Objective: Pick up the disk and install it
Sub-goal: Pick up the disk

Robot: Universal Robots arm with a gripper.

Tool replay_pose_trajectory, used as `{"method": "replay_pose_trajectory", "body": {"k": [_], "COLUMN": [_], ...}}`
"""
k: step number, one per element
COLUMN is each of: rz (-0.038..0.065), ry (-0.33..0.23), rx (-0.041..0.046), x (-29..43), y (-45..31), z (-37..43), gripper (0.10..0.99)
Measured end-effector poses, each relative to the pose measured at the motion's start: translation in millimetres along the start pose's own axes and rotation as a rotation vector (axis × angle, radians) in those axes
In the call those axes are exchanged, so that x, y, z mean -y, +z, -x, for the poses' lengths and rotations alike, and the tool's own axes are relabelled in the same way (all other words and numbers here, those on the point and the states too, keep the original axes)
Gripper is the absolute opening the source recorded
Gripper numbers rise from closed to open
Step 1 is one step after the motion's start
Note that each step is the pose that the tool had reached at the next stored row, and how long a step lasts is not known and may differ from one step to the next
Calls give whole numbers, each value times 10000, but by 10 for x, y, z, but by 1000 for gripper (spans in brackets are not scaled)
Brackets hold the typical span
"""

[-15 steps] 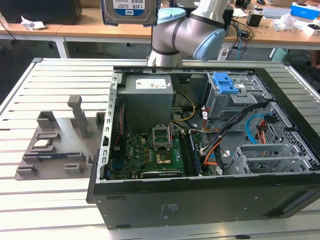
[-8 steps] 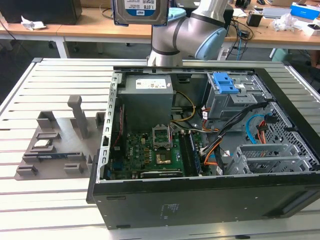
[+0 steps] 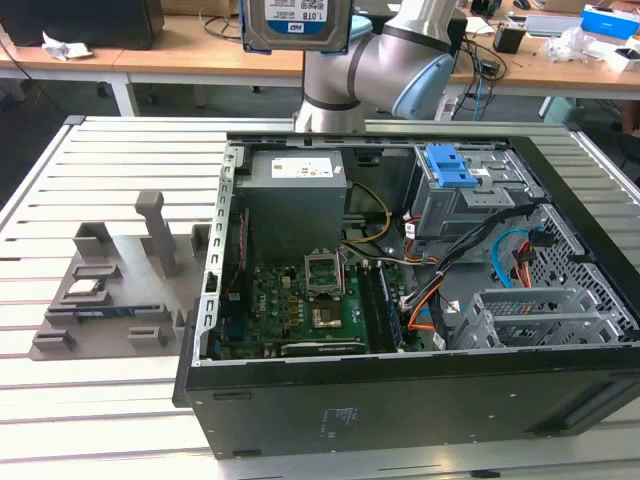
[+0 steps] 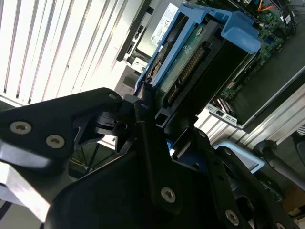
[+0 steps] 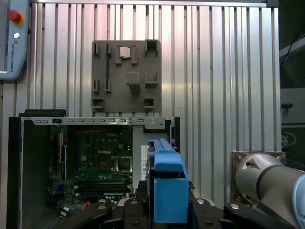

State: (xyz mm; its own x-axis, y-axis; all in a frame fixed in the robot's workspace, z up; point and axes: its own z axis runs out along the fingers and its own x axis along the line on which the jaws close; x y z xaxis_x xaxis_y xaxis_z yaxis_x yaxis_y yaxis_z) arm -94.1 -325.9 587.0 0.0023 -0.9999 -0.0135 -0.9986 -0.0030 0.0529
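My claw [image 4: 155,112] was clamped on the disk [image 3: 295,22], holding it aloft over the open case [image 3: 400,400]. I judged the pick-up done and the install not yet begun, and that would call for squaring its blue frame to a bay [image 3: 540,315]. The case held the board [image 3: 300,300] and power supply [image 3: 297,195]; the tray [image 3: 60,340], near the table [image 3: 100,150] edge at the exterior view's left, held a chip [image 3: 82,288].

Robot arm [image 3: 372,62]: smooth silver-grey tubular segments with rounded joints, one closed by a pale blue end cap [image 3: 428,82]. In the first wrist view, a silver joint housing [image 5: 267,183] adjoins a square metal flange plate [image 5: 240,160]. Jaws: matte black, angular linkage plates [image 4: 62,124] fastened with silver socket-head screws [image 4: 21,127].
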Motion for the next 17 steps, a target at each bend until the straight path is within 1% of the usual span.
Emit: {"method": "replay_pose_trajectory", "body": {"k": [9,17], "rz": [1,0], "ry": [0,-1], "rx": [-2,-1], "x": [25,76], "y": [43,110], "z": [-9,-10], "gripper": [365,365]}}
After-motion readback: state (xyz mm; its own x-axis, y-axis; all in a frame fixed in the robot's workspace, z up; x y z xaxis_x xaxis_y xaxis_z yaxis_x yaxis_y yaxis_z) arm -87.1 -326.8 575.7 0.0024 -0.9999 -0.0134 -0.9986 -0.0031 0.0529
